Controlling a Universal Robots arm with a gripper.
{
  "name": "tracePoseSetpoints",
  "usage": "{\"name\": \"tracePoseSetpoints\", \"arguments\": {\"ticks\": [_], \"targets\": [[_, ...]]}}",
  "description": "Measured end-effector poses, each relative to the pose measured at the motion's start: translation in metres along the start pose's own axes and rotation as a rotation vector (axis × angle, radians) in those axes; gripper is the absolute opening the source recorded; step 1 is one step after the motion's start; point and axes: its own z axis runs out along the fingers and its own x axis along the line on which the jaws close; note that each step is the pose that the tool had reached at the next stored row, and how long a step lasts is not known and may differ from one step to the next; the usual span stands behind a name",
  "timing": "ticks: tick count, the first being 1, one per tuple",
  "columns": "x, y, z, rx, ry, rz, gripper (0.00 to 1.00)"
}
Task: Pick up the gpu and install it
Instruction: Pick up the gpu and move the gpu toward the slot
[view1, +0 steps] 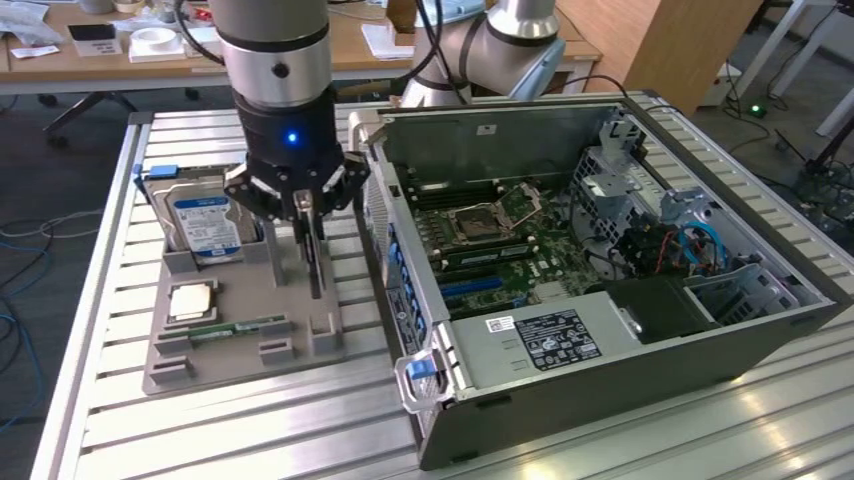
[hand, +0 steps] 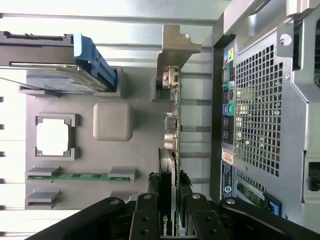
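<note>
Item: gpu (view1: 311, 255) (hand: 171, 135). A thin card standing on edge over the tray (view1: 247, 352) (hand: 140, 150), along the tray side nearest the computer case (view1: 641, 330) (hand: 260, 110). Its silver end bracket is at the tray's far end. Whether it is seated in its slot or lifted cannot be told.

Tool (view1: 304, 215) (hand: 170, 220): above the tray, pointing down, its black fingers (hand: 146, 217) closed partway onto the two faces of the gpu's upper edge.

Tray: grey, moulded, lying on the slatted aluminium tabletop (view1: 267, 430).

Other tray contents:
- Hard drive (view1: 203, 222) (hand: 65, 80), upright at the far corner away from the case.
- CPU (view1: 194, 300) (hand: 52, 137), flat in a mid-tray pocket.
- RAM stick (view1: 240, 327) (hand: 75, 176), on its long edge in holders nearer the tray's near end.

Computer case: just beside the tray, side panel off, motherboard (view1: 521, 250) exposed.
</note>
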Motion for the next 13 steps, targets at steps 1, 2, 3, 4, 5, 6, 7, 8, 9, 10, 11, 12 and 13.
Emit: {"name": "tracePoseSetpoints", "arguments": {"ticks": [1,2,3,4,5,6,7,8,9,10,11,12,13], "targets": [[0.0,0.0002,-0.0028,0.0,0.0,0.0,0.26],[0.0,0.0003,-0.0054,0.0,0.0,0.0,0.26],[0.0,0.0004,-0.008,0.0,-0.0001,0.0,0.26],[0.0,0.0005,-0.0102,0.0,-0.0001,0.0,0.26],[0.0,0.0006,-0.0125,0.0,-0.0001,0.0,0.26],[0.0,0.0007,-0.0148,0.0,0.0,0.0,0.26],[-0.001,0.0008,-0.0171,0.0,0.0,0.0,0.26],[-0.001,0.0009,-0.0192,0.0,0.0,0.0,0.26],[-0.001,0.0011,-0.0213,0.0,-0.0001,0.0,0.26],[-0.001,0.0012,-0.0237,0.0,0.0,0.0,0.26],[-0.001,0.0013,-0.0261,0.0,0.0,0.0,0.26],[-0.001,0.0014,-0.0284,0.0,0.0,0.0,0.26],[-0.001,0.0016,-0.0306,0.0,0.0,0.0,0.26]]}}
